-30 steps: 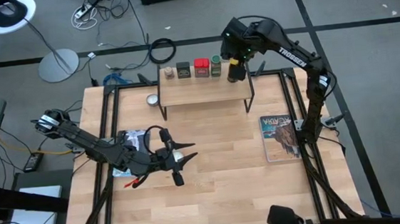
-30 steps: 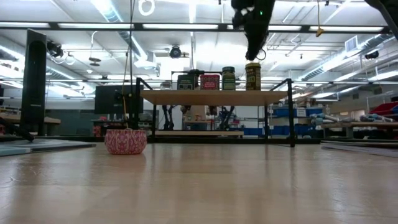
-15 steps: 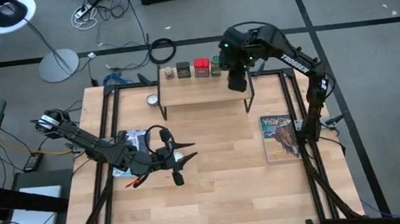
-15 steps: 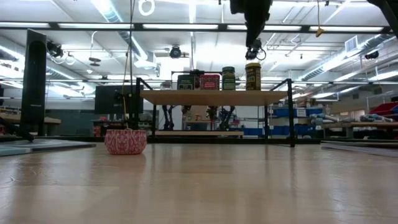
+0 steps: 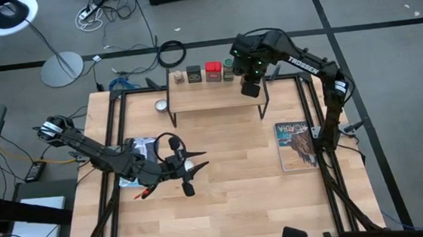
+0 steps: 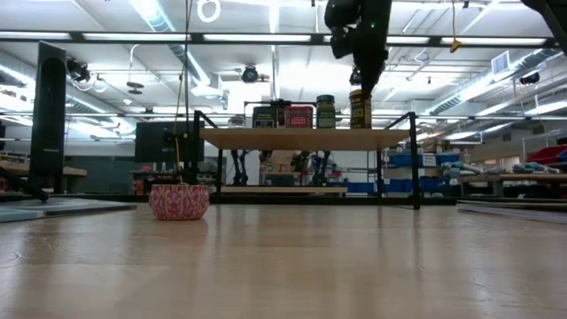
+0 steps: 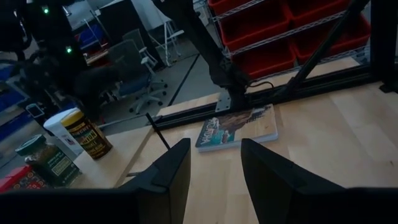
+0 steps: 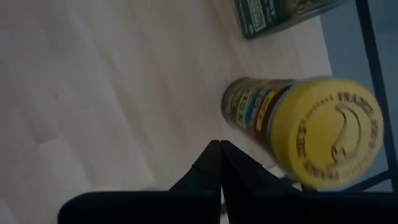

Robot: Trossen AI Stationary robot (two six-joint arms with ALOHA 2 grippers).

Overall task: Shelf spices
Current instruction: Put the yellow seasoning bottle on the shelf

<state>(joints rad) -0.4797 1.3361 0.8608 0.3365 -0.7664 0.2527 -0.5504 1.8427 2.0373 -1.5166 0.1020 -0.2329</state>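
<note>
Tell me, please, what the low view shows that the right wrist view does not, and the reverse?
Only the low view shows the whole shelf with the red tin, green-capped jar and a pink bowl on the table. Only the right wrist view shows the yellow jar's lid face and the shut right gripper beside it. Both show the yellow jar standing on the shelf.

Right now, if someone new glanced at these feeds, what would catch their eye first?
Probably the row of spice containers on the low light-wood shelf at the table's far edge, ending in the yellow-lidded jar. The right end effector hangs shut just above that jar, holding nothing. The left end effector sits over the table's near left, empty, and a colourful book lies at right.
</note>
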